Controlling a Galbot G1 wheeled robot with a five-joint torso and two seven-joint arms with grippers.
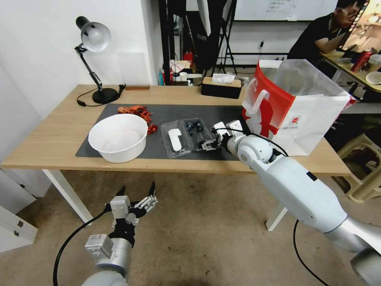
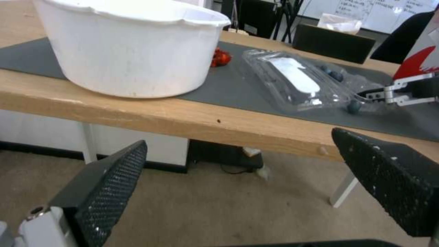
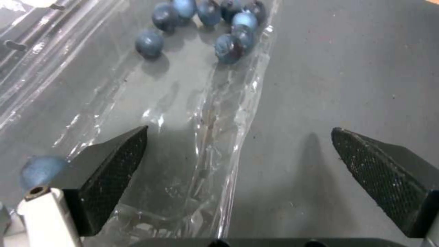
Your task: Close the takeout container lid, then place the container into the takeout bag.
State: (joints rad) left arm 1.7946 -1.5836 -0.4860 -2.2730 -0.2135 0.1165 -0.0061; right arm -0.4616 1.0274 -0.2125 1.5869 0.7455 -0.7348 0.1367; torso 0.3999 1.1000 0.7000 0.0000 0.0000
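Head view puts the container [image 1: 197, 132] open and flat on the dark mat [image 1: 166, 115], its berry half toward the bag and the lid [image 1: 175, 139] lying beside it toward the bowl, white label facing up. Several blue berries [image 1: 194, 126] sit at the far end of the berry half. Right wrist view shows those berries [image 3: 215, 20] clustered on the clear plastic, 1 more [image 3: 39, 168] lying apart near a fingertip.

The right gripper [image 1: 209, 143] is down at the near corner of the berry half, on the side toward the bag. Its jaws stand wide: 1 finger [image 3: 114, 171] is over the clear tray, the other [image 3: 379, 175] over bare mat, and the tray's rim [image 3: 219, 144] runs between them. Whether either finger touches the plastic cannot be told.

The bag [image 1: 295, 105] stands upright and open on the table [image 1: 47, 135] just beyond the right arm, its clear liner rising above the rim. The white bowl [image 1: 118, 137] sits on the mat's near left part, just beside the lid, with orange-red bits [image 1: 139, 113] behind it. A black tissue box [image 1: 221, 87] and a desk lamp [image 1: 93, 59] stand along the table's far edge.

The left gripper [image 1: 137, 190] is held in front of the table's front edge, over the floor, jaws wide with nothing between them.
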